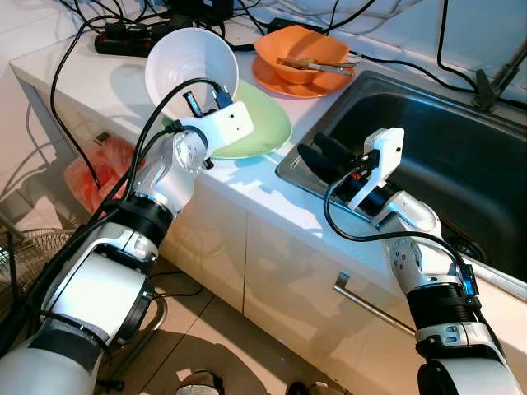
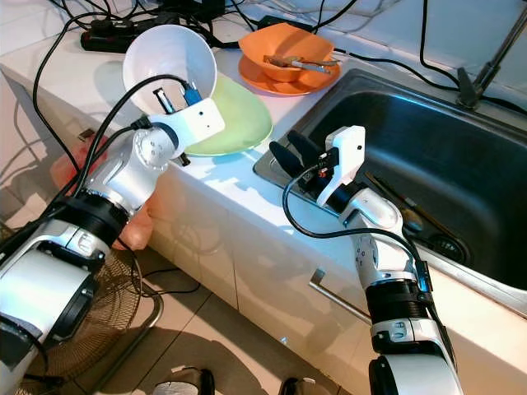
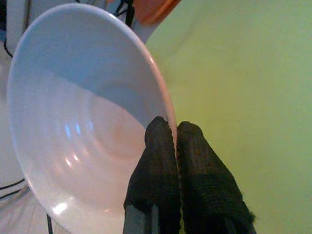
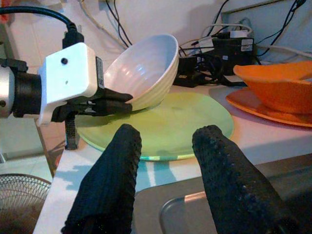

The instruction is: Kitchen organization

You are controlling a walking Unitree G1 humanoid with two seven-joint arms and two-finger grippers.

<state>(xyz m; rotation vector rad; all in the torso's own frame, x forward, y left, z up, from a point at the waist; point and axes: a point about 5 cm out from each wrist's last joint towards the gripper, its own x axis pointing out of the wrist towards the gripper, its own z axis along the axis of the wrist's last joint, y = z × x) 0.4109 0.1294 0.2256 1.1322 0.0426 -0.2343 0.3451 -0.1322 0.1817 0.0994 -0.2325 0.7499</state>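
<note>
While the right tool [image 1: 317, 156] waits nearest the body with its two black fingers spread apart and nothing between them, hovering over the near rim of the sink [image 1: 461, 156], the work sits with the left arm; the left tool [image 3: 175, 146] is clenched on the rim of the white bowl [image 1: 192, 62], one finger inside the wall and one outside, as its wrist view shows plainly; the bowl is tipped up on edge, its mouth facing back toward the robot, its lower side low over the green plate [image 1: 268, 123] or touching it, I cannot tell which; the plate lies flat on the worktop [image 1: 74, 70] directly under and just beyond the left tool.

The relation that matters is this: the bowl stands above the plate, held only by its rim, so the bowl's open face runs nearly upright while the plate lies level; to seat it, I judge the wrist must roll the mouth upward, or the arm must carry it away toward the sink, which lies off to the right of the left tool and close before the right one.

Farther on, the orange bowl [image 1: 302, 56] rests on an orange plate [image 1: 284, 85] with what look like utensils in it; cables [image 1: 123, 33] trail behind.
</note>
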